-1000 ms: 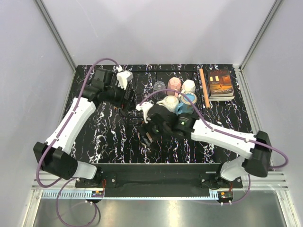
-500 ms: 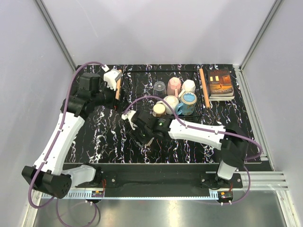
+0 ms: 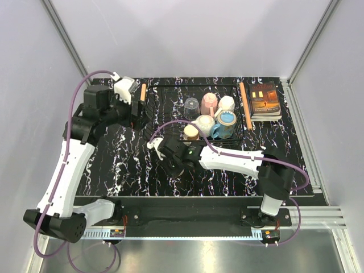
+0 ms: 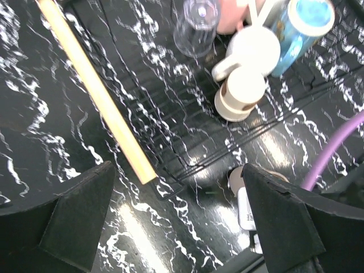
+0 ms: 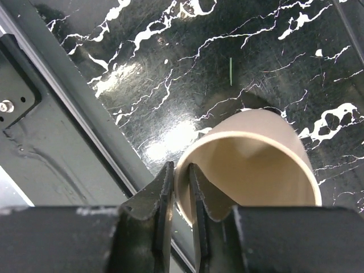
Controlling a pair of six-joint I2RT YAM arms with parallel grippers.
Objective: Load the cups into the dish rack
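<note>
Since 1 s ago: right arm has swung toward 9 o'clock, off the rack's near edge. That uncovers a brown-banded cup [image 3: 191, 132] in the rack. Left arm has pulled back toward 10 o'clock.

Top view:
- The dish rack [image 3: 170, 94] sits at 12 o'clock on the table [image 3: 119, 165], with the book [image 3: 264, 100] at its 3 o'clock, outside it.
- Six cups are bunched in the rack's right half: glass tumbler [image 3: 191, 106], pink mug [image 3: 209, 102], white mug [image 3: 226, 103], cream mug [image 3: 205, 124], blue mug [image 3: 226, 122], and the banded cup.
- The right gripper [image 3: 173, 164] is on the table side, at 5 o'clock off the rack's near-left corner. Its load is hidden under the wrist.
- The left gripper [image 3: 141, 114] is over the rack's left wooden handle [image 3: 142, 99]. Its jaw state is unreadable here.

Left wrist:
- Its two fingers [image 4: 74, 216] are spread wide with nothing between them.
- Below are the handle, the rack corner, the tumbler, the banded cup and the white mug.
- The pink and blue mugs are cut by the top edge.
- A pale object near the purple cable [image 4: 335, 148] at 5 o'clock can't be identified.

Right wrist:
- The fingers [image 5: 165, 193] are pinched on the wall of a cream cup [image 5: 250, 159], one inside the rim and one outside, mouth toward the camera.
- The cup is over bare marble, outside the rack. I can't tell whether it touches the table.
- A dark rail [image 5: 34, 114] runs at 9 o'clock.
</note>
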